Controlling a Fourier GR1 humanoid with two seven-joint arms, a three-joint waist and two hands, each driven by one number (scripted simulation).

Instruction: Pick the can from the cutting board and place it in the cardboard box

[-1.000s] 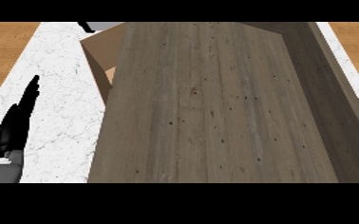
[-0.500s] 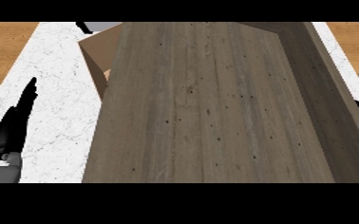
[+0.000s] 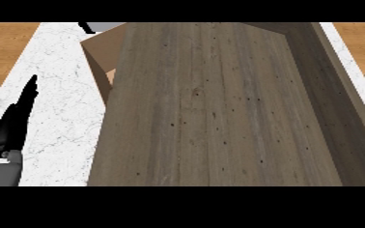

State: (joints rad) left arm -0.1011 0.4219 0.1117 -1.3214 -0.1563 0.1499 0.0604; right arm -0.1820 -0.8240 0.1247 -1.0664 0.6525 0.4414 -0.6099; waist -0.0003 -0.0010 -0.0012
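A large grey-brown wooden slab (image 3: 214, 106) fills most of the head view and hides whatever lies beneath or behind it. No can shows anywhere. A tan corner of the cardboard box (image 3: 103, 53) pokes out at the slab's upper left edge. My left hand (image 3: 18, 121) rests at the left edge over the white counter, its black fingers straight and pointing up, holding nothing. My right hand does not show.
White marbled counter (image 3: 61, 125) runs down the left side, with a strip of it at the far right (image 3: 349, 53). A small dark and grey object (image 3: 96, 27) sits at the top beside the box. Brown wooden floor shows in both upper corners.
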